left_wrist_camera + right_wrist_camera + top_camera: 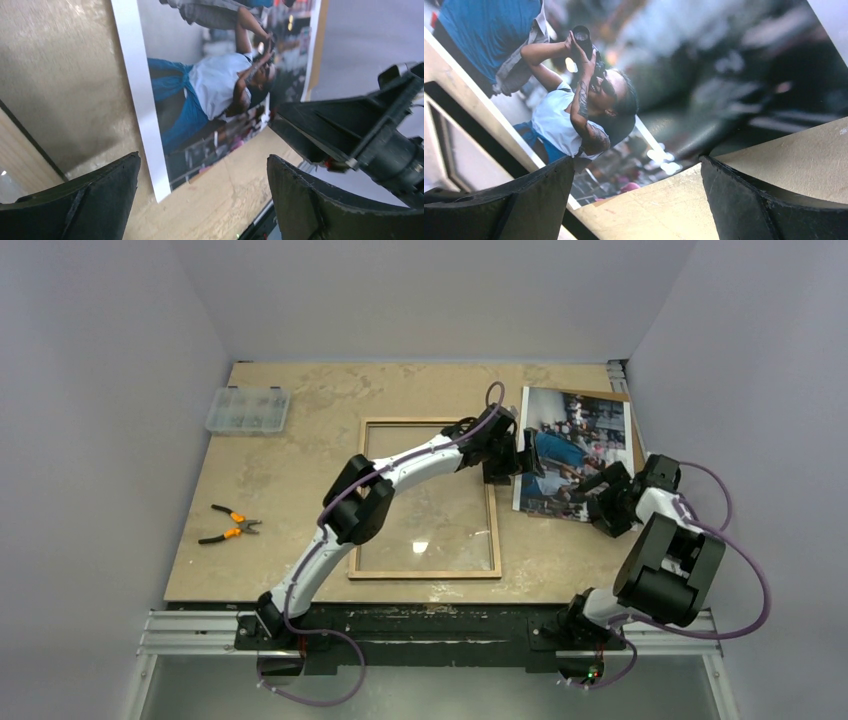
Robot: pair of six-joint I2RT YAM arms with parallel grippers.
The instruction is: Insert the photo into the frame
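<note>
Beige counter [300, 440] holds a tan wooden rectangular frame [430, 574] near a glossy colour street photo [590, 425]; left gripper [525, 460] and right gripper [597, 485] hover above it, jaws apart.

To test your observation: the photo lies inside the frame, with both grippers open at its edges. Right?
No. The top view shows the photo outside the frame, to its right; the left gripper and right gripper are open at its edges.

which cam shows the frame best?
Top external: whole frame, flat, tan side up, left arm crossing one corner. Left wrist catches just a sliver at its left edge; right wrist a strip lower left.
</note>
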